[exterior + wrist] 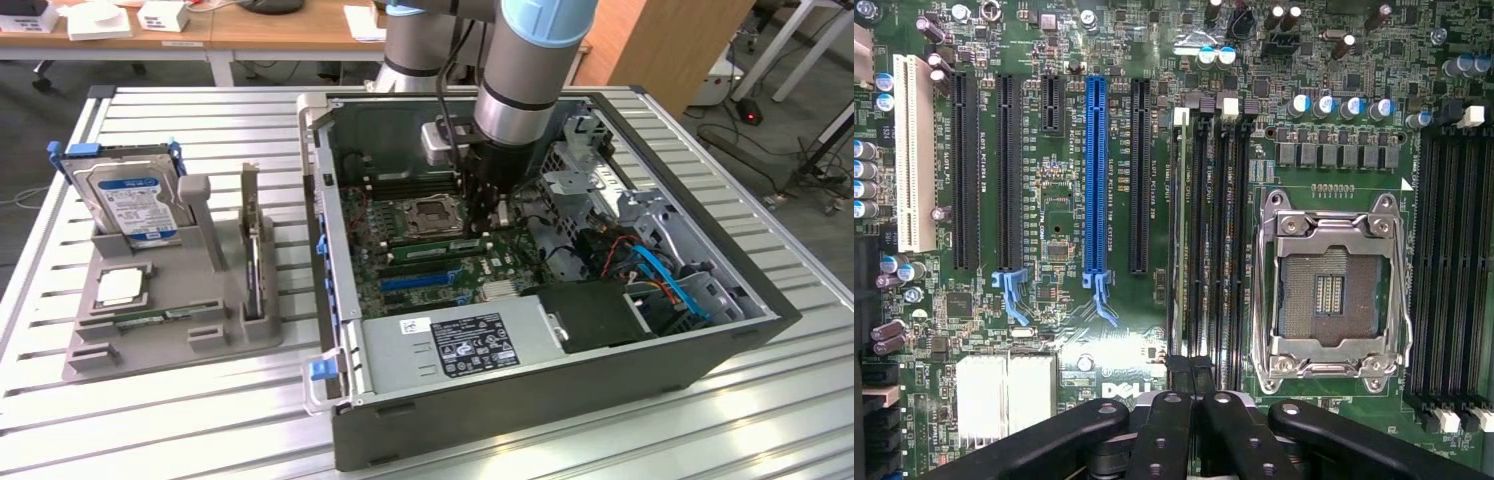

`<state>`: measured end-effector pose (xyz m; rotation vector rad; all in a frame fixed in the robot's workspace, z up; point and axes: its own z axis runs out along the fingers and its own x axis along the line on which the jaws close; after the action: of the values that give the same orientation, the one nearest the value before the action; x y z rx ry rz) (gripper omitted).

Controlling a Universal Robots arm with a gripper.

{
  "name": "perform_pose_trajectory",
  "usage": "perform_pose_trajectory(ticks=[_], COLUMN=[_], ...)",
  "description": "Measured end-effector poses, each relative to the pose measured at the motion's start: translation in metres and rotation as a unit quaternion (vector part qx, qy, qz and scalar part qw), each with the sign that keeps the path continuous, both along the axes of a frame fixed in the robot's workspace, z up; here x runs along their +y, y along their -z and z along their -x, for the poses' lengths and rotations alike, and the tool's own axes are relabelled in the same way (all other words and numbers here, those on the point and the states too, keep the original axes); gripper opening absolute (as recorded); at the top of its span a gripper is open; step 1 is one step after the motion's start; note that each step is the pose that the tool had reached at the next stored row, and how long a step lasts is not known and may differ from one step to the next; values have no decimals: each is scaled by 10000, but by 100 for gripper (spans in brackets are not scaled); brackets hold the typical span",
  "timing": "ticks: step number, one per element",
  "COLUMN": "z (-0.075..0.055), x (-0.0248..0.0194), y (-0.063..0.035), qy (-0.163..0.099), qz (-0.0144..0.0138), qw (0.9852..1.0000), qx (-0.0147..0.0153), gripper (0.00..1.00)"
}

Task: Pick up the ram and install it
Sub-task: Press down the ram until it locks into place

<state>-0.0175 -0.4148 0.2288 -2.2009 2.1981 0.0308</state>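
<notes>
Non-task items, placed relative to the open PC case [350, 300]

Inside the case: motherboard [1054, 350] with an empty CPU socket [1329, 295], a blue expansion slot [1094, 180] among black ones, a white slot [912, 150], and a labelled power supply [461, 345] at the near edge. Off the case toward the exterior view's left, on the slatted table [160, 430]: a grey holder [160, 330] carrying an upright hard drive [131, 205] and an upright card [250, 235].

Green ram [1177, 235] stick, on edge, seated in the memory slot [1178, 300] beside the CPU socket [1332, 290], lying along the motherboard.
</notes>
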Motion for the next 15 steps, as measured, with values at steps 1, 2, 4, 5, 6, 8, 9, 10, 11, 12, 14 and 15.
perform_pose_trajectory(ticks=[1, 2, 4, 5, 6, 8, 9, 10, 11, 12, 14, 15], z=[0, 0, 0, 0, 0, 0, 0, 0, 0, 0, 0, 0], x=[0, 1, 0, 0, 0, 0, 0, 0, 0, 0, 0, 0], y=[5, 10, 13, 13, 13, 14, 15, 19, 23, 26, 26, 26], qy=[0, 0, 0, 0, 0, 0, 0, 0, 0, 0, 0, 0], qz=[-2, -1, 0, 0, 0, 0, 0, -1, -2, -1, 0, 0], qw=[10000, 10000, 10000, 10000, 10000, 10000, 10000, 10000, 10000, 10000, 10000, 10000], qx=[-1, -1, 0, 0, 0, 0, 0, -1, -1, 0, 0, 0], gripper=[9, 9, 9, 9, 9, 9, 9, 9, 9, 9, 9, 9])
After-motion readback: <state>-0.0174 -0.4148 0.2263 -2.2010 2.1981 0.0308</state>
